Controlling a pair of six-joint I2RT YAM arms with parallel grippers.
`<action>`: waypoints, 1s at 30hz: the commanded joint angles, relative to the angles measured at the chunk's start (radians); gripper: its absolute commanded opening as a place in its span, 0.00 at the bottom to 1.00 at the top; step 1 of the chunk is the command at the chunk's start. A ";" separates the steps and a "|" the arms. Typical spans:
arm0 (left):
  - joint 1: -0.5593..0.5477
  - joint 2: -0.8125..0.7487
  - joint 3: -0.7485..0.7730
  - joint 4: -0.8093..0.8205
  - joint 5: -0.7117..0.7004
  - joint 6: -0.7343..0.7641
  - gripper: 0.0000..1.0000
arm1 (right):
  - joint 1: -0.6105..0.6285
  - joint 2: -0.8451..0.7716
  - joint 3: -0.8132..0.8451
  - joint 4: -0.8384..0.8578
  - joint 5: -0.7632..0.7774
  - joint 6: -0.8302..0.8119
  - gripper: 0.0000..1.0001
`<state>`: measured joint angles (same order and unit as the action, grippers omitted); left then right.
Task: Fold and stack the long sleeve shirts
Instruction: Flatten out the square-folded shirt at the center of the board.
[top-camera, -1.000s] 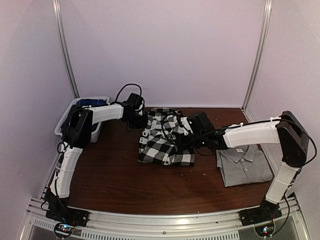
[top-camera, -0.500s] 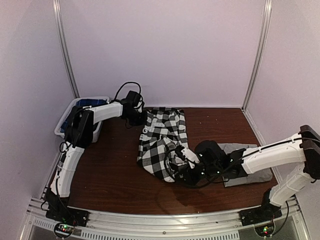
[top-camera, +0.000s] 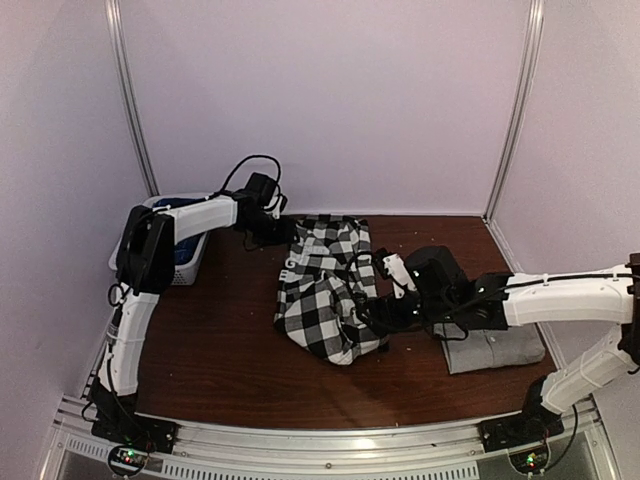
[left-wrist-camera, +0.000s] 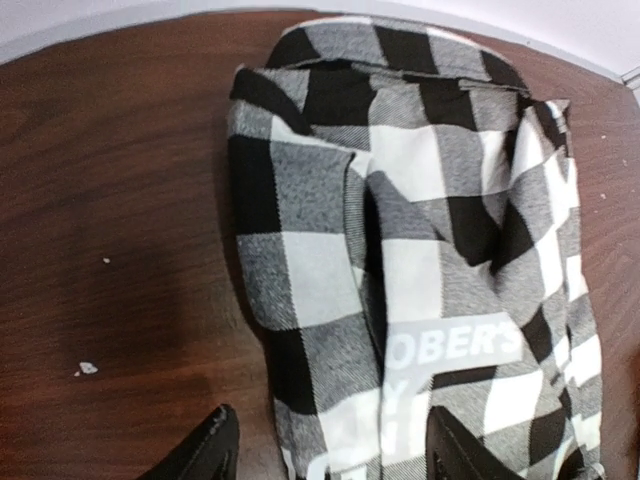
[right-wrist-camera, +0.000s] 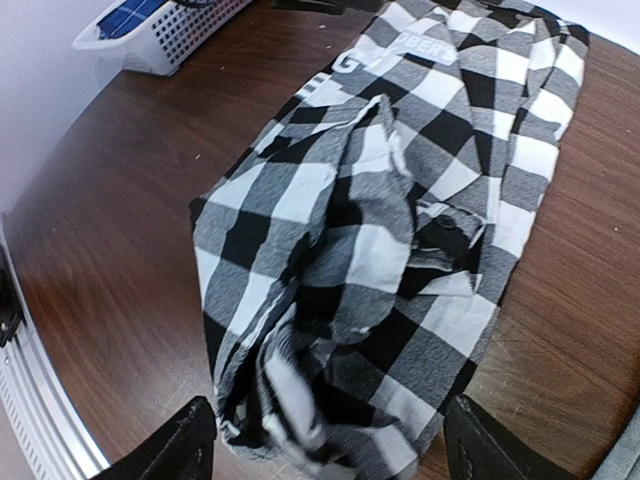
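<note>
The black-and-white checked shirt (top-camera: 322, 290) lies stretched front to back on the brown table, its near end bunched up. Its white lettering (left-wrist-camera: 455, 342) shows in the left wrist view. My left gripper (top-camera: 278, 232) (left-wrist-camera: 330, 462) stands open over the shirt's far left edge, holding nothing. My right gripper (top-camera: 372, 312) (right-wrist-camera: 336, 452) hovers open just above the crumpled near end (right-wrist-camera: 330, 400), with nothing in it. The folded grey collared shirt (top-camera: 497, 347) lies at the right, partly hidden under the right arm.
A white basket (top-camera: 180, 250) (right-wrist-camera: 165, 35) with blue cloth stands at the back left corner. Bare brown table (top-camera: 220, 350) lies left of the checked shirt. A metal rail (top-camera: 330, 440) runs along the near edge, and walls close in on three sides.
The right gripper dragged the checked shirt's end toward the front, unfolding it, then opened and lifted off it. The left gripper opened and let go of the far end.
</note>
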<state>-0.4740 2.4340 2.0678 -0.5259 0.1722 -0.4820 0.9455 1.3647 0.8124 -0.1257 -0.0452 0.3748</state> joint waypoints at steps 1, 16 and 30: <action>-0.030 -0.174 -0.065 0.018 0.011 0.038 0.68 | -0.052 -0.015 0.039 -0.003 0.072 0.052 0.80; -0.211 -0.137 -0.092 -0.046 0.112 0.058 0.74 | -0.089 0.105 0.073 0.001 -0.062 0.061 0.80; -0.253 -0.114 -0.081 -0.127 0.142 0.109 0.41 | -0.045 0.130 0.034 -0.010 -0.104 0.074 0.44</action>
<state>-0.7155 2.3322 1.9709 -0.6327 0.2787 -0.4114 0.8894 1.5002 0.8665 -0.1310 -0.1219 0.4442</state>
